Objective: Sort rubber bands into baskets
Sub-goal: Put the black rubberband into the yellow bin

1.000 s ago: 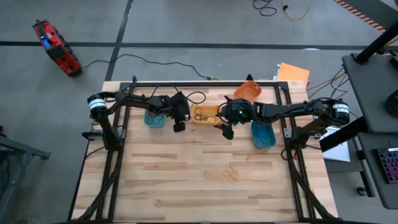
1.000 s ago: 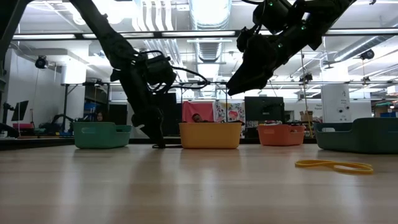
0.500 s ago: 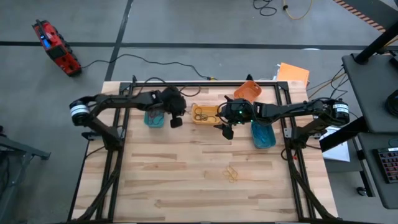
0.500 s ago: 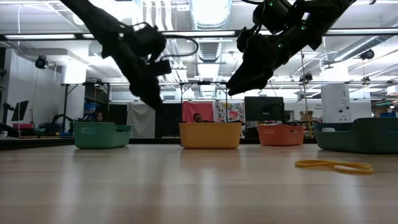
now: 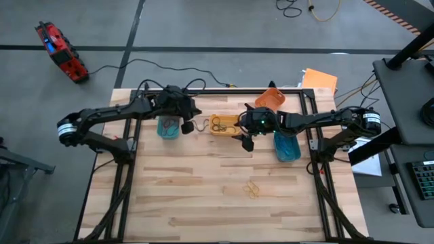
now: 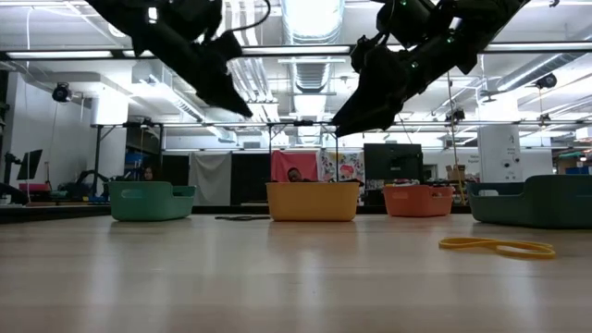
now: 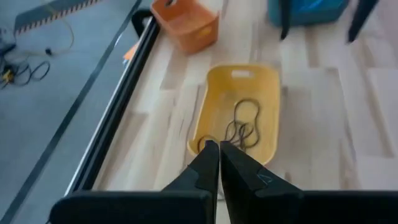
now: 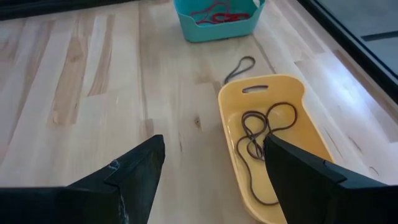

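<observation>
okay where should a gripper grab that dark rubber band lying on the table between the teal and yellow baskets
Probably best straight from above, pinching across the narrow middle of the dark rubber band. It lies flat as a long thin loop on bare wood, apart from the teal basket and with only one end reaching the yellow basket, so the jaws have room.

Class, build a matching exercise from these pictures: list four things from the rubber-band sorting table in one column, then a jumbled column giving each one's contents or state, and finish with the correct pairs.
Things
1. yellow basket
2. teal-green basket
3. left gripper
4. right gripper

States
A. fingers spread wide apart
B. holds red rubber bands
C. fingers pressed together
D. holds dark brown rubber bands

Pairs: 1-D, 2-B, 3-C, 4-A
</observation>
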